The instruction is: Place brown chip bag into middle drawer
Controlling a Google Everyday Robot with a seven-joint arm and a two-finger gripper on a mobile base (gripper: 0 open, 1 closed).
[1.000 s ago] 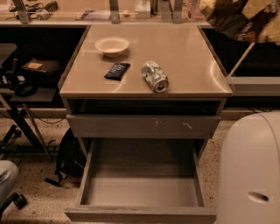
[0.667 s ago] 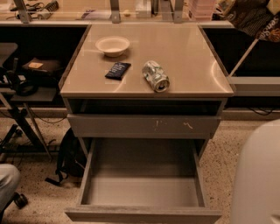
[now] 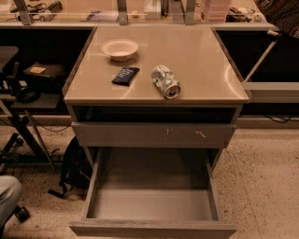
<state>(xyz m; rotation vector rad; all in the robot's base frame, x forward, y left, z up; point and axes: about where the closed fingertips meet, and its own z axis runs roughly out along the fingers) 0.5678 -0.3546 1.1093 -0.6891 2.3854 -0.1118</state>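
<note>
Bowl (image 3: 120, 49) sat at 11 o'clock on the cabinet top (image 3: 201, 60). The small dark-blue packet (image 3: 125, 75) lay near it toward 5 o'clock, and the drink can (image 3: 166, 81) lay on its side at 3 o'clock of the packet, not touching.

At 6 o'clock of the view the middle drawer (image 3: 152, 205) stood pulled out, floor bare. The scratched drawer front (image 3: 154, 134) directly above it was closed.

Brown chip bag (image 3: 281, 13) showed only as a dark striped scrap at the 1 o'clock corner of the view, past the cabinet's right-rear corner and well apart from the drawer. The gripper was out of shot, prob. beyond that same corner w/ the bag; couldn't tell if the pincer was clamped on it.

Risks, by my read:
- The path from 1 to 6 o'clock ran near the can. A low-hanging bag could clip it, and a can on its side rolls, poss. off the front edge.
- A release too far back could snag the bag on the cabinet top or the scratched front.
- The drawer looked shallow, so a puffy bag might perch on the rim or ride above the walls.
- W/ the hold unseen, a slip en route couldn't be ruled out.
</note>
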